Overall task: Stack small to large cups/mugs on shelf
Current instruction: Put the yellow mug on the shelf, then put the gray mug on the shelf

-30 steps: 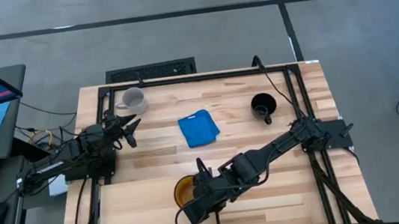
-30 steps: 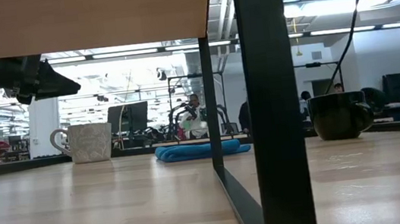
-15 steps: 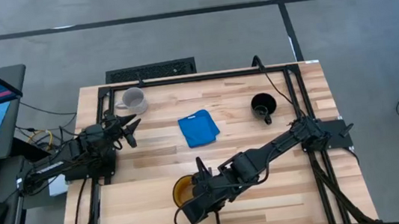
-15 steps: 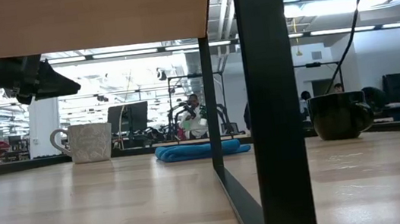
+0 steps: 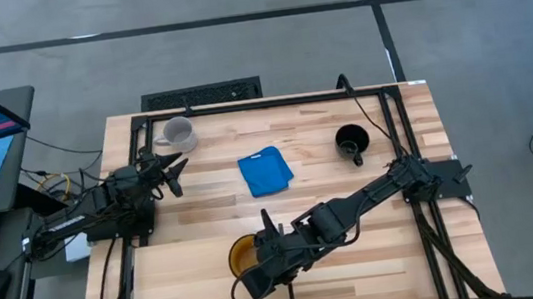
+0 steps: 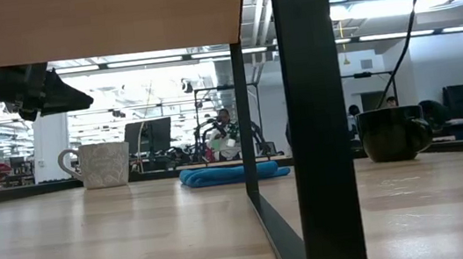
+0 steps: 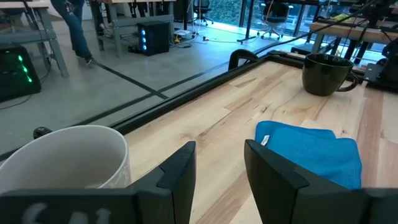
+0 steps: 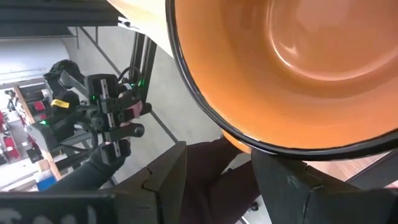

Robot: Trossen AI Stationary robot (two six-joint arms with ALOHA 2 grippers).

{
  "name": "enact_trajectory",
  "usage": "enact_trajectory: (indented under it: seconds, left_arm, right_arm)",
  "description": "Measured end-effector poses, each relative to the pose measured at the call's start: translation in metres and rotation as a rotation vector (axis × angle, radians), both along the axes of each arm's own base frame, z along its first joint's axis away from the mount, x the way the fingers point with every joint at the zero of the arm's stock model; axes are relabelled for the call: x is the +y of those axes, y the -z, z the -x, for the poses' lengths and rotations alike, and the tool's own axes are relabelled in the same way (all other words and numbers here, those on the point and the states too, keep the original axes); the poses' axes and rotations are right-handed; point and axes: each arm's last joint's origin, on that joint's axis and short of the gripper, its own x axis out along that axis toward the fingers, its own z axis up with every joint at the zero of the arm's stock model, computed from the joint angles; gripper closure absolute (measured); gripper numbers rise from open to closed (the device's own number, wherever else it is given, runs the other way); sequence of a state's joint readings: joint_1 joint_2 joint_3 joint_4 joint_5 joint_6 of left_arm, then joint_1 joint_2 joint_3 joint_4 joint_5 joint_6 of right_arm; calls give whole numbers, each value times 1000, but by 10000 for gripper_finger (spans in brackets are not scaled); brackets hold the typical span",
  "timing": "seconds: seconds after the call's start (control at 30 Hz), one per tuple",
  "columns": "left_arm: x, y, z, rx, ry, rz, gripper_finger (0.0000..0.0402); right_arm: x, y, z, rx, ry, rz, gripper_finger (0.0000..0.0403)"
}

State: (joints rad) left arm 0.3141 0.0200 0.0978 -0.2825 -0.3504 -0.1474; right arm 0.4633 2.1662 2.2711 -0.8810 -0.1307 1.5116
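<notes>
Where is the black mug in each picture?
High view: black mug stands at the table's far right part.
Low view: it stands at the right, past the dark post.
Left wrist view: it is far off, beyond the blue cloth.
Right wrist view: not in it.
Shared landmark: the blue cloth.

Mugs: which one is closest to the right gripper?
The yellow mug, right at the right gripper; the grey-white mug and black mug stand far off.

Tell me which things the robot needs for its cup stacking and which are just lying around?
Needed: yellow mug, grey-white mug, black mug, shelf, right gripper at the yellow mug.

Just lying about: blue cloth.
</notes>
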Motion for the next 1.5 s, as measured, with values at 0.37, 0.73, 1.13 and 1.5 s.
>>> enact_trajectory:
  seconds: [0.37, 0.73, 1.13, 1.5]
  left_arm:
    - [0, 0, 0, 0, 0, 0, 274]
    - [0, 0, 0, 0, 0, 0, 274]
    - [0, 0, 0, 0, 0, 1, 274]
    - [0, 0, 0, -8, 4, 12, 274]
  right_arm:
    - [0, 0, 0, 1, -3, -2, 200]
    - [1, 0, 0, 0, -15, -16, 200]
    - [2, -2, -2, -32, -31, -18, 200]
    - [3, -20, -11, -255, -59, -24, 201]
